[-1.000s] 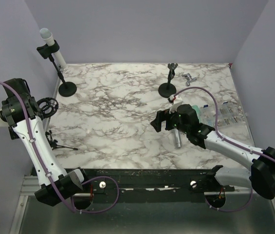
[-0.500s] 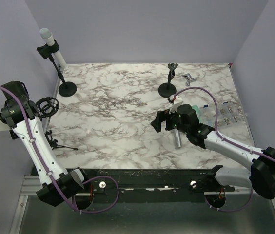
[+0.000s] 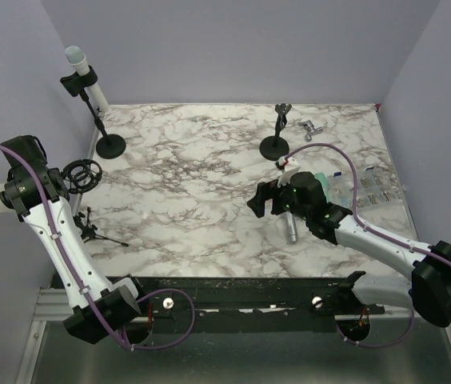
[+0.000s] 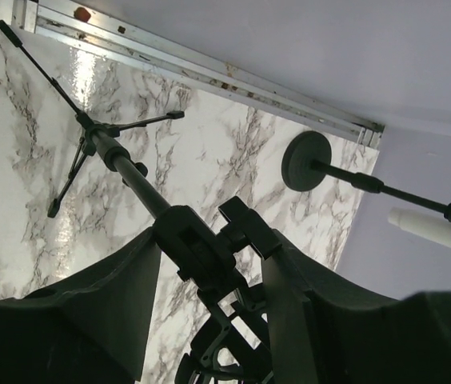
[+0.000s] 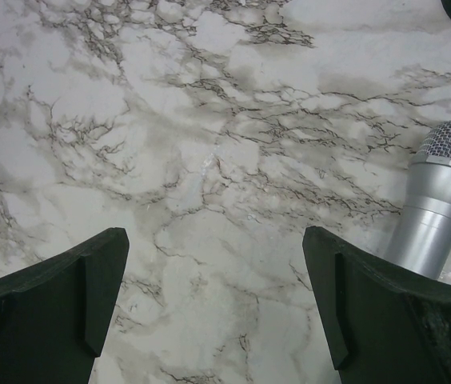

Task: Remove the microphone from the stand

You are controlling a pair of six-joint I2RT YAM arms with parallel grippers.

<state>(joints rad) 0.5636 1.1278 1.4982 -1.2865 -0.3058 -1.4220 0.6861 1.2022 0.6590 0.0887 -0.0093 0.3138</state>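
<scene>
While the right gripper point(image 5: 215, 240) hangs low over the marble table point(image 3: 193, 184) with its fingers spread wide and nothing between them, a silver microphone point(image 5: 437, 212) lies flat on the marble just beside its right finger, grille pointing away from the wrist. At the left edge of the table, the left gripper point(image 4: 212, 248) has its two fingers pressed in on either side of the black swivel joint of a tripod stand point(image 4: 129, 172), just under the stand's ring-shaped shock mount point(image 3: 81, 172). From where I stand, the ring looks empty. In the back left corner a white microphone point(image 3: 97, 98) sits tilted in the clip of a round-based stand point(image 3: 109, 144), well apart from both arms. A second round-based stand point(image 3: 274, 146) is upright near the back.
</scene>
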